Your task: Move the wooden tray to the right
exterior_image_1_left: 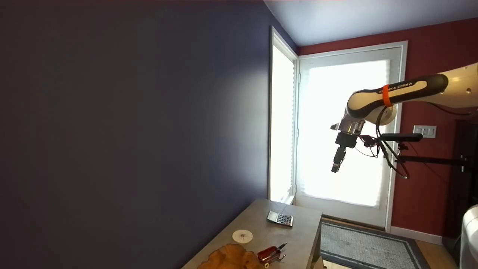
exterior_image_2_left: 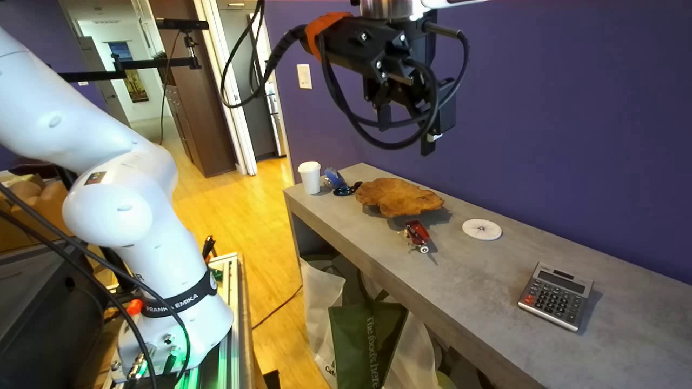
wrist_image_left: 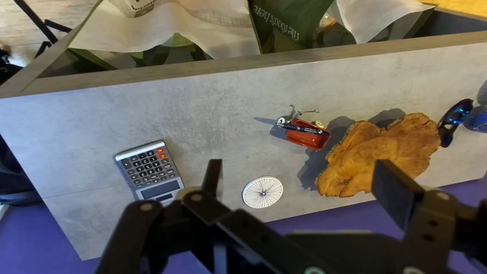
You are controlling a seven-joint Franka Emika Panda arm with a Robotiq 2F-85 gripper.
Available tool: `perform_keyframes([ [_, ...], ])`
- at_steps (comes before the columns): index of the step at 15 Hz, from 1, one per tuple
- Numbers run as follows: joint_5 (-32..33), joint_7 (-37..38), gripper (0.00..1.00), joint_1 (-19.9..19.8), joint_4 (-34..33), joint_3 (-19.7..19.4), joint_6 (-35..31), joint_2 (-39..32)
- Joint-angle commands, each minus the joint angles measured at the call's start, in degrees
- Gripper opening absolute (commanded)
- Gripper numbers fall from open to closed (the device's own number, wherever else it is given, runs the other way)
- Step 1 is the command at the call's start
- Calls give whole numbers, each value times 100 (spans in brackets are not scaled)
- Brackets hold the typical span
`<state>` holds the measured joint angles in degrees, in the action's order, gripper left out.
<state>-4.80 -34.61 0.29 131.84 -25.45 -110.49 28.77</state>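
Tray (exterior_image_2_left: 399, 197) on counter (exterior_image_2_left: 476, 286), well below gripper (wrist_image_left: 298, 167), jaws spread wide, holding nothing.

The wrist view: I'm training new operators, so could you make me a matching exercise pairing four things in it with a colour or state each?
1. wooden tray
2. gripper
3. calculator
4. round disc

A. mainly silver-grey
B. white with thin dark lines
C. orange-brown
D. open

Pairs: 1-C; 2-D; 3-A; 4-B
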Motion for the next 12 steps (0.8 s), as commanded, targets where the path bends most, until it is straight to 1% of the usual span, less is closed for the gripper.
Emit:
perform_keyframes([
  [1,-126,-148,100,-188,-117,226,59,-145],
  [4,-278,-477,100,83,-405,461,174,-367],
  [8,-738,-935,100,467,-866,838,259,-837],
  [10,-1278,-1343,100,689,-1092,941,364,-1088],
  [12,-1693,-1601,100,773,-1291,1098,431,-1421],
])
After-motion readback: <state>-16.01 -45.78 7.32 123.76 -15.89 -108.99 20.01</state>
